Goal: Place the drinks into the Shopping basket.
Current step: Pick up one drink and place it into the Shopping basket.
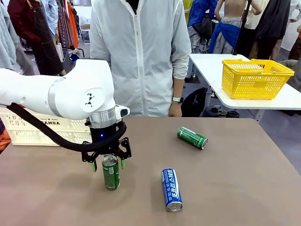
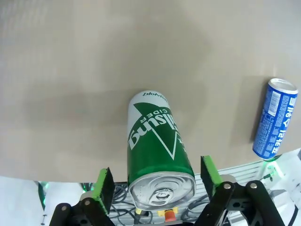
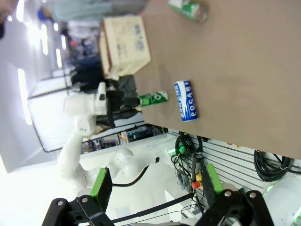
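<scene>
Blue can (image 1: 172, 189) lies on its side nearest us, close to the tabletop's near edge. Left of it a green can (image 1: 111, 172) stands upright, with the left gripper (image 1: 108, 165) straddling its top. The fingers are spread wide with a gap at each pad, so nothing is gripped. We read this as just ahead of the squeeze.

Risks:
- One pad sits closer than the other in the wrist view, so uneven contact could shove the slim can over.
- A hold this high may let it swing or slip en route to the Shopping basket (image 1: 33, 134) at the far-left corner.

Second green can (image 1: 192, 137) lies on its side toward the far edge. Right gripper (image 3: 156, 181) hangs spread and empty.
</scene>
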Controlling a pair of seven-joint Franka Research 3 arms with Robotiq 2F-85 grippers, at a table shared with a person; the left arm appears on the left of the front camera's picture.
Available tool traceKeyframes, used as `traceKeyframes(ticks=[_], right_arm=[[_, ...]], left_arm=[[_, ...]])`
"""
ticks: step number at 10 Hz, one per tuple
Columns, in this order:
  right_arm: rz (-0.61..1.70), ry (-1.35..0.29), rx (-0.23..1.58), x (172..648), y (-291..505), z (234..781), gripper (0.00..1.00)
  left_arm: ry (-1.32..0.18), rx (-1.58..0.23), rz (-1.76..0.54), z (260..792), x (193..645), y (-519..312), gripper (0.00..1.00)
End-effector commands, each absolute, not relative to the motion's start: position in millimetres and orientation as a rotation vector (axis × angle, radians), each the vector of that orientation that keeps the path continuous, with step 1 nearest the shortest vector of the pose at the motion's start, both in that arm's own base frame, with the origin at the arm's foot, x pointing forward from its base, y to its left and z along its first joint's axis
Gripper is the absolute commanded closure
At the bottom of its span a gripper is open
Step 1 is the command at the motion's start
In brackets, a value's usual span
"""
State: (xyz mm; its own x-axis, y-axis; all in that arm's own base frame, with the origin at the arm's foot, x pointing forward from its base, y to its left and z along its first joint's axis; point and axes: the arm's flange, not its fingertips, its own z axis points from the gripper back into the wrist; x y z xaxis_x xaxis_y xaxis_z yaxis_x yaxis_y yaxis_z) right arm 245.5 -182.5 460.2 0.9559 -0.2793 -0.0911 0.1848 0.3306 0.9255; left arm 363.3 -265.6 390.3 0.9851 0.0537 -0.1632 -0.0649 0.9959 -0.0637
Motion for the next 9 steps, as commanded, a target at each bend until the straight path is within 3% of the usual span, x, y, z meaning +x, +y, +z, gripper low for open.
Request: traceKeyframes(ticks=[1, 9], right_arm=[[-0.316, -0.096, 1.217, 247, -183, 467, 0.00], [-0.316, -0.096, 1.217, 247, -183, 467, 0.00]], left_arm=[[0.173, -0.047, 0.069, 391, 363, -268, 1.00], [0.168, -0.081, 0.032, 415, 360, -259, 1.00]])
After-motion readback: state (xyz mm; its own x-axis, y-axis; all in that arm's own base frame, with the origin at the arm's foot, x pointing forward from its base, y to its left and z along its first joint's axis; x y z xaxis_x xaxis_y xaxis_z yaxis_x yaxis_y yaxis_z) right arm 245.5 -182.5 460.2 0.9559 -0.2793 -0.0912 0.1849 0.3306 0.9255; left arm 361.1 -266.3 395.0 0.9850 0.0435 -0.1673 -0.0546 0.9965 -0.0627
